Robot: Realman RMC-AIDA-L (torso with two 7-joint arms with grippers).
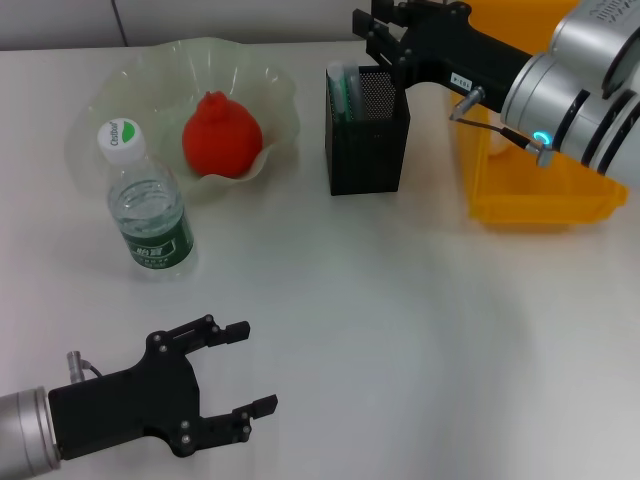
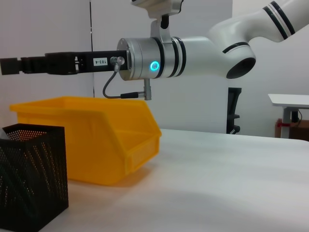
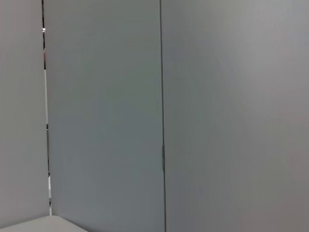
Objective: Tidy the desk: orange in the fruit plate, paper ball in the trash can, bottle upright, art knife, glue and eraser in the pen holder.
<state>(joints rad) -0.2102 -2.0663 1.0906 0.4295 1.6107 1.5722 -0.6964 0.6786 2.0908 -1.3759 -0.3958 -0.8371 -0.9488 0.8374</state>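
white desk, right gripper above pen holder

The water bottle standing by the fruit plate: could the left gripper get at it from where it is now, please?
Probably yes. The left gripper is open near the table's front edge, and only bare table lies between it and the upright bottle. The fruit plate sits behind the bottle, out of the way.

White desk surface in the foreground; pale grey wall panels meeting at a vertical seam; second white table and dark chair behind.
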